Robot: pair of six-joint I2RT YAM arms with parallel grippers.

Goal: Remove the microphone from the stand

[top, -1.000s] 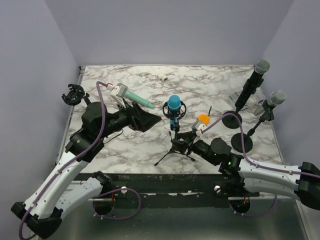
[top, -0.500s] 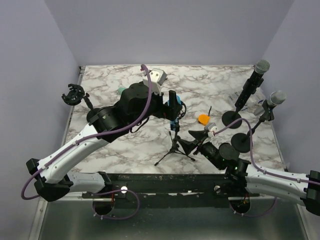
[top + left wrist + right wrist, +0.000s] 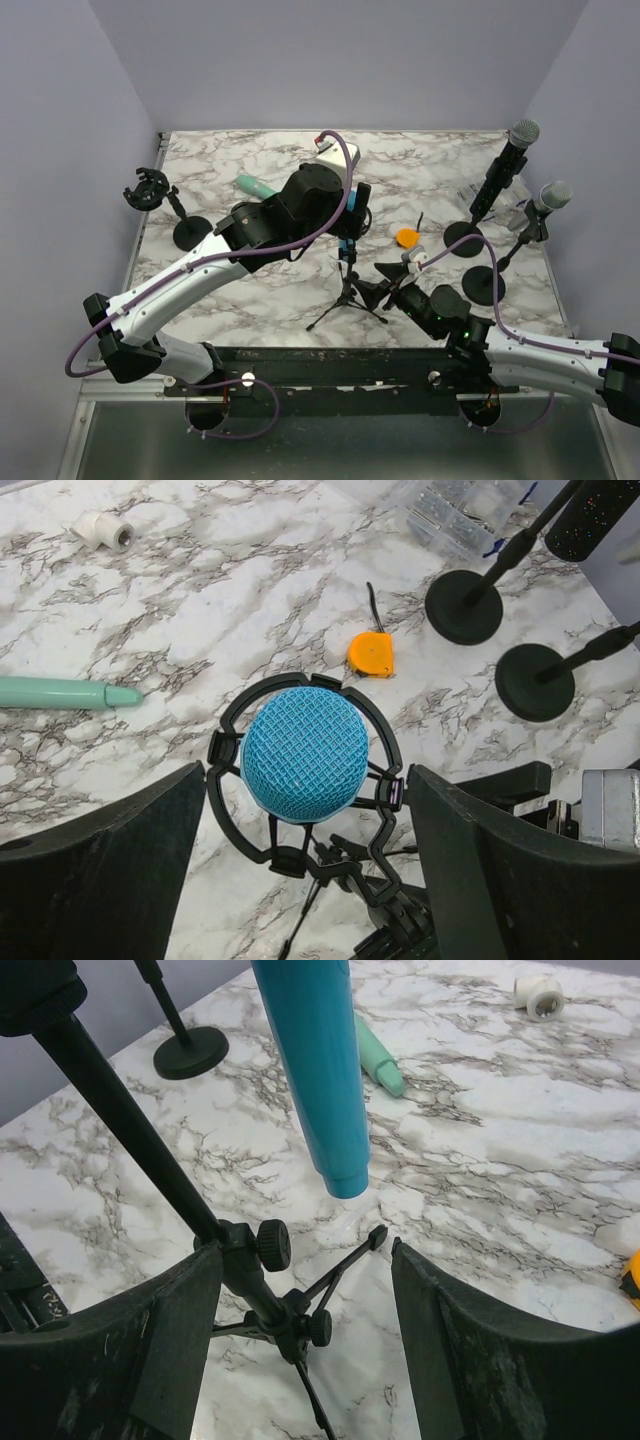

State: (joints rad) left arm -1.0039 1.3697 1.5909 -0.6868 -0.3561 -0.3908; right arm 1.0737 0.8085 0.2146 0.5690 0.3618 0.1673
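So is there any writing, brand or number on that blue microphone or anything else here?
No readable text anywhere. The blue microphone, its tripod stand, the orange tape measure and the mint-green microphone show no lettering; the clear box of small parts is too blurred to tell.

One blue microphone, one green microphone and two grey-headed microphones (image 3: pixel 523 133), four in all. One tripod stand (image 3: pixel 348 285) and three round-base stands (image 3: pixel 192 232), four in all. One orange tape measure (image 3: pixel 407 238), one white pipe fitting (image 3: pixel 103 527), one clear box (image 3: pixel 450 515).
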